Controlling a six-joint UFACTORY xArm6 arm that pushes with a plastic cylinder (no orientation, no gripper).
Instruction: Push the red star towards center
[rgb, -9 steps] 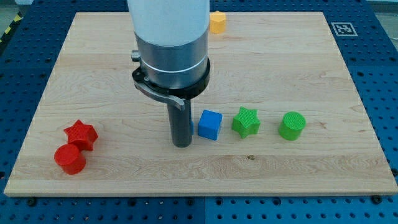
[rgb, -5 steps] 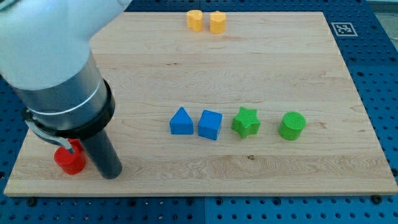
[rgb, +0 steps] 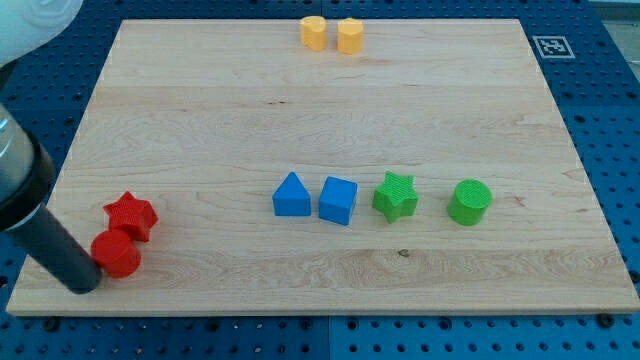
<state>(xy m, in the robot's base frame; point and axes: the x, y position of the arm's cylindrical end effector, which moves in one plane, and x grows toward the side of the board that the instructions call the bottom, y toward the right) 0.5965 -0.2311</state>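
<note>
The red star (rgb: 130, 215) lies near the board's lower left corner. A red cylinder (rgb: 117, 254) sits just below it, touching it. My tip (rgb: 83, 283) rests on the board at the far lower left, against the red cylinder's left side and below-left of the star. The dark rod rises from it to the view's upper left.
A blue triangle (rgb: 291, 195), blue cube (rgb: 338, 200), green star (rgb: 396, 196) and green cylinder (rgb: 469, 202) form a row across the middle. Two yellow blocks (rgb: 314, 32) (rgb: 349, 35) sit at the top edge. The wooden board (rgb: 200, 100) ends close to my tip.
My tip swept from beside the blue cube at the centre to the far lower left, passing the red blocks. The arm now uncovers the red star. The red cylinder has shifted slightly to the right; the other blocks have not moved.
</note>
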